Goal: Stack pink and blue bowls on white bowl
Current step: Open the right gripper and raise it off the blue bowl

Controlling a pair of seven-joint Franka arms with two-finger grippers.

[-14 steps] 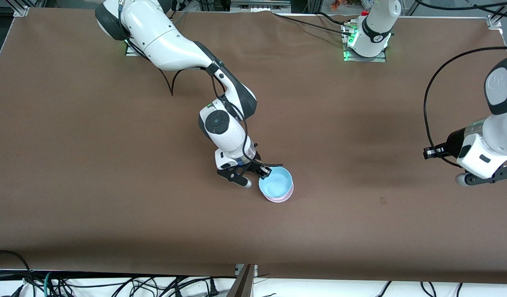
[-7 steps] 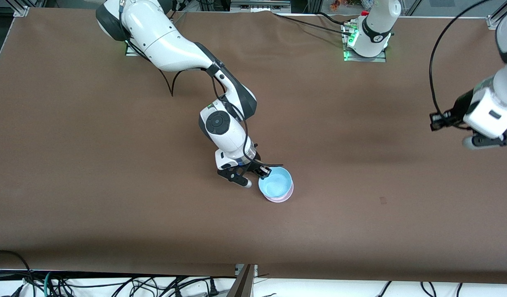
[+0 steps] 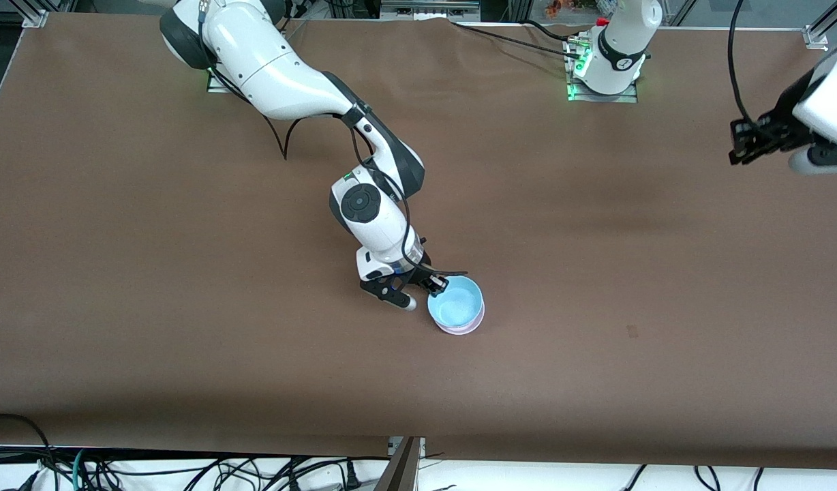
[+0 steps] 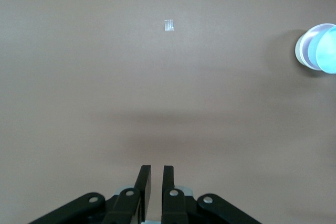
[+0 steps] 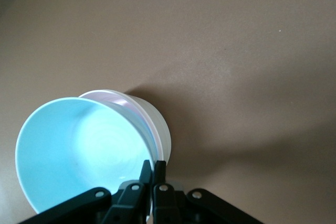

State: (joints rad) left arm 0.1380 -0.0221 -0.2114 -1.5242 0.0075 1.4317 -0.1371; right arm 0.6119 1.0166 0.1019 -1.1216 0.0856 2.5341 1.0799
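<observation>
Near the middle of the brown table (image 3: 187,273) stands one stack of three bowls: one blue bowl (image 3: 454,304) on top, one pink bowl (image 3: 461,329) under it with only its rim showing as a thin band, and one white bowl (image 5: 157,124) at the bottom. From the front I see just the blue and the pink; my right wrist view shows the white wall below the pink edge. All three are small, round, plain and smooth, nested so closely that their rims sit almost one upon the other. The blue one is a light sky shade with a soft gloss inside.

My right gripper (image 3: 435,285) is down at the stack, on the edge toward the right arm's end of the table, its fingers pinched together on the blue bowl's rim, one inside and one outside.

My left gripper (image 4: 153,177) hangs high over bare table at the left arm's end, well apart from the stack, holding nothing; a narrow slit shows between its two fingers. One small pale scrap (image 4: 169,25) lies on the table under it.
</observation>
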